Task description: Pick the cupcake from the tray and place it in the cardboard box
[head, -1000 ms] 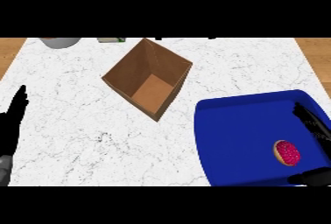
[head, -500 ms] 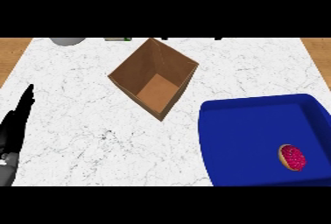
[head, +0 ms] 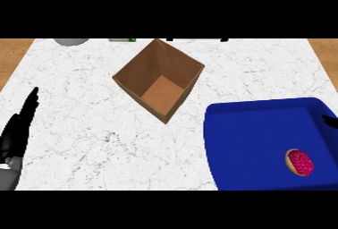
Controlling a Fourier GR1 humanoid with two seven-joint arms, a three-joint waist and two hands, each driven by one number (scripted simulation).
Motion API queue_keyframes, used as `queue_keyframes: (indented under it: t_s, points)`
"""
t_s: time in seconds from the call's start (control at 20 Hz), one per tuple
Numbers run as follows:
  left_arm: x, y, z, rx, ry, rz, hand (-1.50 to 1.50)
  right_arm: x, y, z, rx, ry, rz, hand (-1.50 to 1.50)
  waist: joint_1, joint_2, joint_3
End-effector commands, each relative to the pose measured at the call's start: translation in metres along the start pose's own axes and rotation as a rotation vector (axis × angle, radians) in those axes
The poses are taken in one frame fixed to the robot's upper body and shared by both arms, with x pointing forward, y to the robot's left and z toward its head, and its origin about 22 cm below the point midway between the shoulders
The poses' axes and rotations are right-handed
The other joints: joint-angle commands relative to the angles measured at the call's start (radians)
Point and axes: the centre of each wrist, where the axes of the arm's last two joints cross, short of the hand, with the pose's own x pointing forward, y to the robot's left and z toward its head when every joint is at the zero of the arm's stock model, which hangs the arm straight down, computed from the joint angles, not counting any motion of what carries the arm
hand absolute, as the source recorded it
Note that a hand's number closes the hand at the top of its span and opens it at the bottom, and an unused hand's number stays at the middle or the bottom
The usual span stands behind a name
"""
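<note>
Cupcake with pink topping lies in the blue tray, in the lower right of the frame, close to the tray's right side. Nothing touches it. The tray stands on the white marble worktop and fills the lower right part of the picture; its right edge goes out of the frame.

Above and to the left of the tray, in the upper middle of the frame, stands the cardboard box. It is open on top and turned so that one corner points down toward the tray. The box and the tray are near each other but do not touch.

At the left edge of the frame the left hand shows, black, with fingers straight and pointing up; it holds nothing and rests there, well apart from the box. At the right edge, beside the tray, only a small black tip is visible; it may be the right hand, and I cannot tell if it is open or closed.

At the top left edge a grey round thing is partly seen
</note>
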Motion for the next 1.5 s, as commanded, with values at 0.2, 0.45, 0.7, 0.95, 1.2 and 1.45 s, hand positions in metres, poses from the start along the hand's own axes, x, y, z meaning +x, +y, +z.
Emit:
queue_keyframes:
  t_s: [0.2, 0.45, 0.7, 0.95, 1.2, 1.45]
  points:
    - [-0.006, -0.009, -0.001, 0.025, -0.004, -0.002, 0.00, 0.024, 0.007, -0.049, 0.227, 0.060, 0.069, -1.50, -0.016, -0.003, -0.001]
    - [-0.003, 0.005, -0.007, 0.004, 0.002, -0.013, 0.00, 0.012, 0.009, -0.074, 0.232, 0.108, 0.115, -1.50, -0.008, 0.000, 0.000]
    - [0.005, 0.009, -0.009, 0.022, 0.023, -0.022, 0.00, 0.031, 0.005, -0.089, 0.265, 0.095, 0.116, -1.50, -0.011, -0.002, 0.000]
    - [-0.003, 0.011, 0.009, 0.008, 0.012, 0.007, 0.00, 0.042, 0.024, -0.080, 0.262, 0.105, 0.120, -1.50, -0.014, -0.004, 0.000]
    - [-0.017, -0.006, -0.005, 0.025, 0.001, -0.002, 0.00, 0.032, 0.021, -0.061, 0.266, 0.035, 0.075, -1.50, -0.020, -0.002, 0.000]
    - [0.005, -0.009, 0.013, 0.009, 0.004, 0.001, 0.00, 0.043, 0.032, -0.071, 0.255, -0.025, 0.070, -1.50, -0.014, -0.003, 0.000]
